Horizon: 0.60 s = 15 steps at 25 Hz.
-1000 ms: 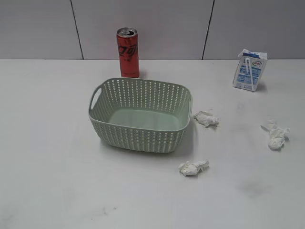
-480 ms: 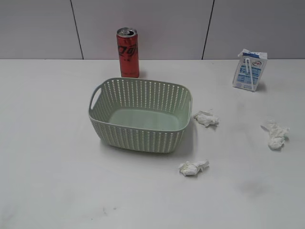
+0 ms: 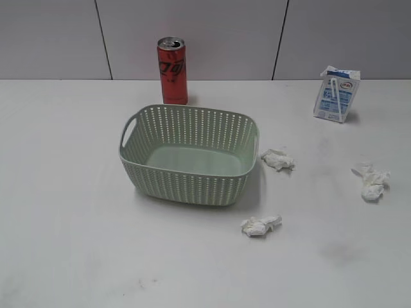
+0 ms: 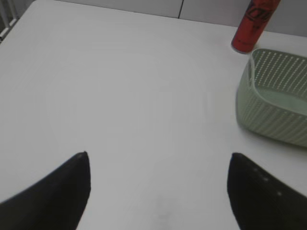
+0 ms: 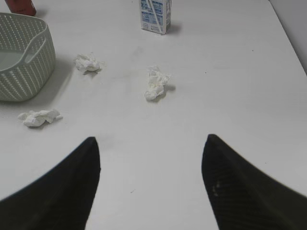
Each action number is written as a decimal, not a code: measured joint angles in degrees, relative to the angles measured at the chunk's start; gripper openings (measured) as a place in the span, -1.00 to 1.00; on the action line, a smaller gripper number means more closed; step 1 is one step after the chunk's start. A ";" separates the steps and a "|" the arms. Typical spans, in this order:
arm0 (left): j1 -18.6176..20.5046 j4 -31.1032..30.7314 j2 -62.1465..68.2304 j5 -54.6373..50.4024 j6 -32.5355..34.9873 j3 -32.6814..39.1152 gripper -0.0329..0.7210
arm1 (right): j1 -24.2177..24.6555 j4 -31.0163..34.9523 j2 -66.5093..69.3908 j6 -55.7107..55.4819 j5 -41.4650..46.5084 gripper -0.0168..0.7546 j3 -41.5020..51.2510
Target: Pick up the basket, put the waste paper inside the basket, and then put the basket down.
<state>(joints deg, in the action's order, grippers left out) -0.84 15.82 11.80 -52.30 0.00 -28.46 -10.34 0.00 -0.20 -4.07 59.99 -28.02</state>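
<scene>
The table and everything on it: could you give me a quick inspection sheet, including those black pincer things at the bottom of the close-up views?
Surface: white table, faint dark smudges near the front and right.
Job's things: green basket upright and empty, on the table; three paper wads outside it, one beside its right end, one in front of its right corner, one far right.
Clutter: red can upright behind the basket; milk carton at back right.
Grippers: left pincer open, holding nothing, over bare table left of the basket; right pincer open, holding nothing, the wads lying beyond it.
Cables: nothing seen.
Surroundings: grey panelled wall behind the table.
</scene>
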 joint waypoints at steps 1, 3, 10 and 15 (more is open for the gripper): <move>0.00 1.51 2.87 1.59 1.04 -0.39 0.84 | 0.00 0.00 0.00 0.00 0.00 0.35 0.00; -0.34 4.64 8.57 4.84 3.19 -1.40 0.79 | 0.00 0.00 0.00 0.00 0.00 0.34 0.00; -5.85 9.09 31.88 10.24 10.45 -11.07 0.70 | 0.00 0.00 0.00 0.00 0.00 0.34 0.00; -10.97 7.79 50.94 9.55 10.81 -23.86 0.66 | 0.00 0.00 0.00 0.00 0.00 0.34 0.00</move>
<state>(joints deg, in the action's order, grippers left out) -11.80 23.61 62.74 -42.75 10.81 -52.31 -10.34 0.00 -0.20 -4.07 59.99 -28.02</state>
